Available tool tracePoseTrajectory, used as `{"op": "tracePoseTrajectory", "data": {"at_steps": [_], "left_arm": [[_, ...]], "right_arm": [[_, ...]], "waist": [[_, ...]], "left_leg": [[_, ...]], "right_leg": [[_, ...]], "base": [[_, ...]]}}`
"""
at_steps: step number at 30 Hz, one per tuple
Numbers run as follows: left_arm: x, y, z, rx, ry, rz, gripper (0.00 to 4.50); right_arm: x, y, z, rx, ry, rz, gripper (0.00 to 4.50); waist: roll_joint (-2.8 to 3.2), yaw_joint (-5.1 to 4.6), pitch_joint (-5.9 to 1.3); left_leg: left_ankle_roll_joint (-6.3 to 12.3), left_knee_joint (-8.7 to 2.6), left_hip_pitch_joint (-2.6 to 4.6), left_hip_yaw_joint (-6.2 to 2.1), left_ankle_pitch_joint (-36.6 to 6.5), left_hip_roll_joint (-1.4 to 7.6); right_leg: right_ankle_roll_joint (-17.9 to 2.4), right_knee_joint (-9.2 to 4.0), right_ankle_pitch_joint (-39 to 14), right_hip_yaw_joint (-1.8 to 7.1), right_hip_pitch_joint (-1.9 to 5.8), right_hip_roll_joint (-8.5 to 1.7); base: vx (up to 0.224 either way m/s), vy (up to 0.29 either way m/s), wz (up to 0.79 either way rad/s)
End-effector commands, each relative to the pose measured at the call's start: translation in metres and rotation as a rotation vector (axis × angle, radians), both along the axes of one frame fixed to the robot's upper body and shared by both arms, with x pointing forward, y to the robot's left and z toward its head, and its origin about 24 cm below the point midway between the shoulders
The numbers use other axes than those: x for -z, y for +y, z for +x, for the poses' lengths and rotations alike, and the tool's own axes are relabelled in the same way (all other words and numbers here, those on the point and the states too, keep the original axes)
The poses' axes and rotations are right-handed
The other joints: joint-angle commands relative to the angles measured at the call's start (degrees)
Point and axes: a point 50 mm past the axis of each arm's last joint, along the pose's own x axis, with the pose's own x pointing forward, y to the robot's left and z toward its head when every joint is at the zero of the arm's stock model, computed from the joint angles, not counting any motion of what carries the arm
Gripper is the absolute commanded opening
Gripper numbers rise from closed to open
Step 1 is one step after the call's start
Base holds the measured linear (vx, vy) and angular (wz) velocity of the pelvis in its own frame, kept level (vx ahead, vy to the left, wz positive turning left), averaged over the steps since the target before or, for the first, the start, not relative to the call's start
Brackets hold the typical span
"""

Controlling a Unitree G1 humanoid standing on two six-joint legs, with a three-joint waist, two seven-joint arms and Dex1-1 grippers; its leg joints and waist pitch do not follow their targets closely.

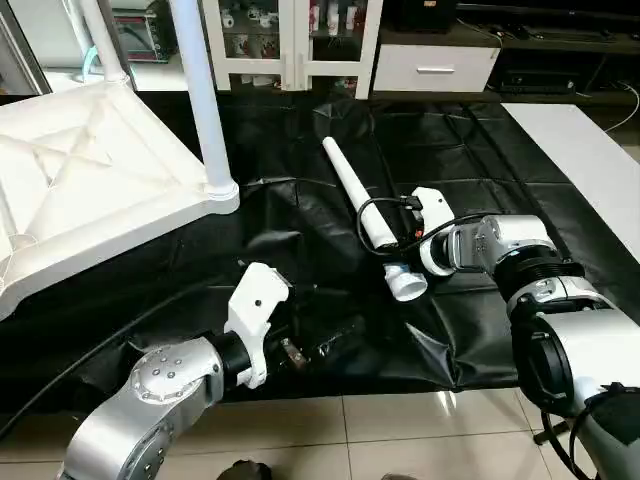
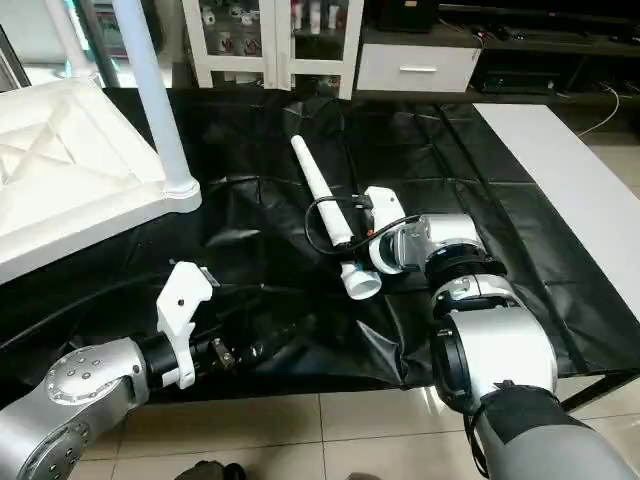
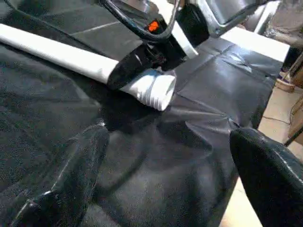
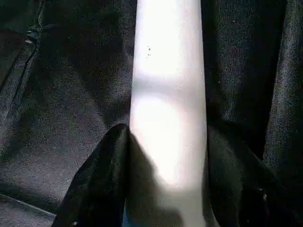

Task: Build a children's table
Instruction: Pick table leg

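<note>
The white tabletop (image 1: 80, 180) lies underside up at the left, its X ribs showing. A white leg (image 1: 200, 90) stands upright in its near corner socket (image 1: 222, 192), and a second leg (image 1: 100, 40) rises behind it. Another leg (image 1: 352, 182) lies loose on the black sheet. My right gripper (image 1: 395, 250) is shut on this leg near its thick end, and in the right wrist view its black fingers (image 4: 102, 175) press both sides of the tube. My left gripper (image 1: 330, 345) rests low near the front edge, open, with its fingers (image 3: 71, 175) wide apart and nothing between them.
A wrinkled black sheet (image 1: 300, 230) covers the work surface, and its front edge drops to a tiled floor (image 1: 400, 440). A white panel (image 1: 590, 160) lies along the right side. White cabinets (image 1: 300, 40) stand at the back.
</note>
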Motion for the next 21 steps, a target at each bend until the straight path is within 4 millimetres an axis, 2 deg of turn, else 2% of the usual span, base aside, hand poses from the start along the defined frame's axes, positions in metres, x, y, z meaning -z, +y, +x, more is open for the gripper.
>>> {"op": "tracePoseTrajectory", "data": {"at_steps": [1, 5, 7, 8, 9, 10, 11, 12, 13, 14, 15, 16, 17, 18, 19, 20, 21], "left_arm": [[-0.003, 0.005, 0.008, -0.066, -0.040, 0.022, 4.50], [-0.002, 0.009, 0.014, -0.129, -0.055, 0.036, 4.50], [-0.002, 0.010, 0.015, -0.146, -0.056, 0.036, 4.50], [-0.004, 0.013, 0.022, -0.211, -0.067, 0.016, 4.50], [-0.009, 0.017, 0.032, -0.310, -0.072, -0.037, 4.50], [-0.014, 0.018, 0.038, -0.370, -0.073, -0.098, 4.50], [-0.022, 0.017, 0.043, -0.400, -0.064, -0.204, 4.50], [-0.028, 0.016, 0.046, -0.413, -0.078, -0.255, 4.50], [-0.034, 0.015, 0.048, -0.422, -0.092, -0.301, 4.50], [-0.034, 0.015, 0.048, -0.422, -0.092, -0.301, 4.50], [-0.042, 0.011, 0.049, -0.416, -0.103, -0.381, 4.50], [-0.057, 0.004, 0.053, -0.378, -0.124, -0.499, 4.50], [-0.069, -0.003, 0.055, -0.339, -0.138, -0.592, 4.50], [-0.069, -0.003, 0.055, -0.339, -0.138, -0.592, 4.50], [-0.079, -0.011, 0.059, -0.285, -0.140, -0.660, 4.50], [-0.080, -0.012, 0.060, -0.279, -0.139, -0.666, 4.50], [-0.086, -0.016, 0.062, -0.246, -0.139, -0.692, 4.50]], "right_arm": [[-0.005, -0.004, 0.003, 0.015, -0.028, 0.019, 1.95], [-0.002, -0.006, 0.002, 0.026, -0.034, 0.025, 1.93], [-0.002, -0.007, 0.002, 0.030, -0.044, 0.030, 1.93], [-0.005, -0.009, 0.006, 0.064, -0.110, 0.072, 1.93], [-0.014, -0.014, 0.012, 0.116, -0.231, 0.153, 1.93], [-0.023, -0.018, 0.016, 0.153, -0.334, 0.212, 1.93], [-0.033, -0.026, 0.018, 0.190, -0.447, 0.254, 1.93], [-0.037, -0.030, 0.018, 0.195, -0.497, 0.236, 1.93], [-0.039, -0.032, 0.016, 0.190, -0.542, 0.213, 1.92], [-0.039, -0.032, 0.016, 0.190, -0.542, 0.213, 1.91], [-0.045, -0.033, 0.013, 0.167, -0.625, 0.187, 1.91], [-0.053, -0.035, 0.002, 0.143, -0.751, 0.164, 1.91], [-0.061, -0.034, -0.011, 0.112, -0.864, 0.146, 1.91], [-0.061, -0.034, -0.011, 0.112, -0.864, 0.146, 1.91], [-0.065, -0.030, -0.030, 0.046, -0.978, 0.119, 1.91], [-0.066, -0.030, -0.032, 0.037, -0.992, 0.116, 1.91], [-0.068, -0.026, -0.044, -0.019, -1.050, 0.102, 1.91]], "waist": [[0.06, 0.16, -4.01], [0.01, 0.20, -4.17], [0.01, 0.20, -4.32], [-0.70, 0.23, -4.62], [-0.71, 0.48, -4.65], [-0.46, 1.01, -4.55], [-0.57, 1.53, -4.91], [-0.87, 1.71, -5.10], [-0.84, 1.73, -4.94], [-0.73, 1.95, -5.11], [-0.89, 1.83, -4.89], [-0.73, 2.15, -5.03], [-0.28, 2.98, -5.05], [-0.73, 3.01, -5.27], [-0.31, 3.05, -5.20], [-0.52, 3.05, -4.97], [-0.53, 2.90, -4.80]], "left_leg": [[-3.56, -4.26, 3.12, -1.80, -16.35, 4.33], [-4.08, -4.22, 3.19, -1.84, -16.80, 4.31], [-3.90, -4.17, 3.01, -1.87, -15.40, 4.32], [-3.31, -3.97, 2.97, -1.68, -14.26, 4.37], [-3.11, -3.86, 3.03, -1.56, -14.00, 4.44], [-2.95, -3.74, 3.25, -1.29, -14.24, 4.61], [-2.68, -3.61, 3.24, -1.41, -12.41, 4.63], [-1.66, -3.47, 3.20, -1.40, -10.28, 4.53], [-1.09, -3.55, 2.97, -1.38, -9.80, 4.38], [-0.58, -3.39, 3.06, -1.33, -9.08, 4.40], [-0.16, -3.48, 2.90, -1.30, -9.25, 4.31], [-0.40, -3.38, 2.99, -1.38, -9.31, 4.37], [-0.80, -3.45, 3.56, -1.35, -9.56, 4.67], [-1.02, -3.68, 3.43, -1.59, -8.86, 4.75], [-1.28, -3.90, 3.36, -1.61, -9.62, 4.54], [-1.57, -3.92, 3.44, -1.44, -10.60, 4.55], [-2.01, -4.18, 3.22, -1.64, -12.43, 4.54]], "right_leg": [[-14.55, -4.35, -6.57, 2.02, 0.89, -2.88], [-14.12, -4.39, -7.13, 2.03, 0.88, -2.95], [-14.12, -4.17, -5.49, 1.96, 1.07, -2.95], [-14.38, -4.12, -4.46, 1.94, 1.27, -3.08], [-14.42, -4.17, -4.04, 2.04, 1.29, -3.31], [-14.09, -4.45, -3.16, 2.27, 1.18, -3.50], [-14.18, -4.17, -1.37, 2.01, 1.54, -3.45], [-14.59, -3.80, 1.18, 1.80, 1.53, -3.10], [-14.63, -3.84, 1.44, 1.74, 1.55, -2.96], [-14.31, -3.80, 2.03, 1.72, 1.51, -2.92], [-13.93, -4.06, 1.70, 1.75, 1.53, -2.80], [-13.50, -4.02, 1.54, 1.80, 1.59, -3.00], [-11.99, -4.24, 2.03, 2.02, 1.28, -3.11], [-11.31, -4.03, 3.38, 1.84, 1.57, -2.84], [-10.94, -4.18, 2.53, 1.70, 1.50, -2.63], [-10.29, -4.53, 1.43, 1.88, 1.27, -2.61], [-10.03, -4.73, -0.75, 1.95, 1.53, -2.82]], "base": [[0.000, 0.000, 0.00], [0.000, 0.000, 0.00], [0.000, 0.000, 0.00], [0.000, 0.000, 0.00], [0.000, 0.000, 0.00], [0.000, 0.000, 0.00], [0.000, 0.000, 0.00], [0.000, 0.000, 0.00], [0.000, 0.000, 0.00], [0.000, 0.000, 0.00], [0.000, 0.000, 0.00], [0.000, 0.000, 0.00], [0.000, 0.000, 0.00], [0.000, 0.000, 0.00], [0.000, 0.000, 0.00], [0.000, 0.000, 0.00], [0.000, 0.000, 0.00]]}}
